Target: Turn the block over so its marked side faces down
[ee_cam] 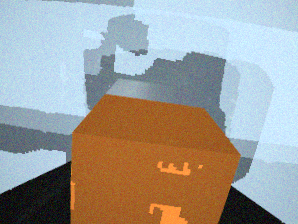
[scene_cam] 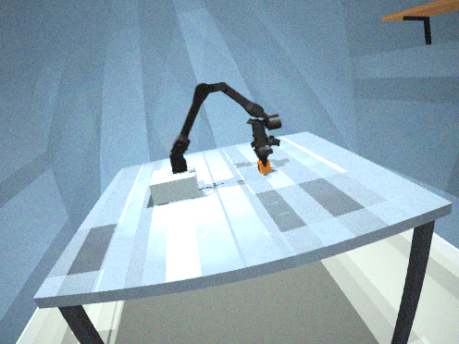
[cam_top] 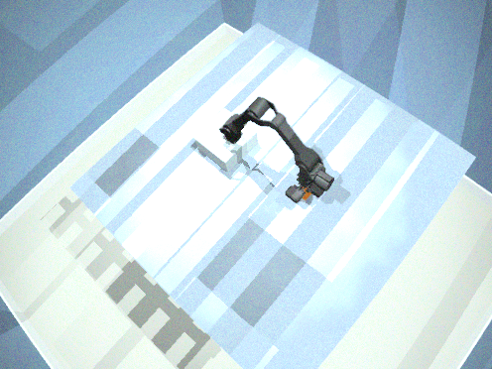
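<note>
The orange block (cam_top: 307, 192) (scene_cam: 264, 167) (ee_cam: 155, 150) rests on the table (scene_cam: 370, 231), partly covered by the gripper in the top and exterior views. In the wrist view it fills the lower middle, with a broad orange face nearest the camera and a darker orange face beyond it. Lighter orange patches on the near face look like light. I cannot tell which side is marked. My gripper (scene_cam: 264, 163) (ee_cam: 147, 177) points down over the block, with one black finger against its left side and the other against its right side. It is shut on the block.
The arm's white base box (cam_top: 218, 151) (scene_cam: 173, 187) stands on the table, left of the block in the top and exterior views. The arm arches from it to the block. Shadows and pale stripes cross the table top.
</note>
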Robot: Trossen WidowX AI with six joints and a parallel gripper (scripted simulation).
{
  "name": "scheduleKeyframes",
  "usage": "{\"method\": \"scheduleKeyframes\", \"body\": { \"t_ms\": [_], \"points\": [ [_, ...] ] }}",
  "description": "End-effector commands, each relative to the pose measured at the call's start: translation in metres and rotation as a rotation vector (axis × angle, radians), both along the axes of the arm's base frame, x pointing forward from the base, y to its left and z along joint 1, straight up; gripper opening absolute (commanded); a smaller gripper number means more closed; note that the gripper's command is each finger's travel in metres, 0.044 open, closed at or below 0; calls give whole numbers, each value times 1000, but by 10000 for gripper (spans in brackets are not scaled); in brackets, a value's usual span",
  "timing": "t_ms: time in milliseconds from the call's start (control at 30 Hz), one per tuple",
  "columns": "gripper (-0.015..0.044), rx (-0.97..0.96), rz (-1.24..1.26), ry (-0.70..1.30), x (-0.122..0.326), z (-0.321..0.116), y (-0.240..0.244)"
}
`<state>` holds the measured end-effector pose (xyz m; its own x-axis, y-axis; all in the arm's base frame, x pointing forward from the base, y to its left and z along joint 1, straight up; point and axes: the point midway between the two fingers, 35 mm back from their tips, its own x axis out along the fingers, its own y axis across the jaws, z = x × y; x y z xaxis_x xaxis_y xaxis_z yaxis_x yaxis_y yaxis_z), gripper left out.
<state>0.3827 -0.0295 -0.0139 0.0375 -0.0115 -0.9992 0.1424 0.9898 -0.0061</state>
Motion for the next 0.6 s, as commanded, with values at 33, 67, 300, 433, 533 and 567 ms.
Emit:
{"method": "scheduleKeyframes", "body": {
  "t_ms": [33,67,300,433,533,567],
  "points": [
    [170,2,4,0,0,-1,0],
    [163,2,4,0,0,-1,0],
    [117,2,4,0,0,-1,0],
    [51,2,4,0,0,4,0],
    [0,2,4,0,-1,25,1],
    [0,2,4,0,-1,28,1]
  ]
}}
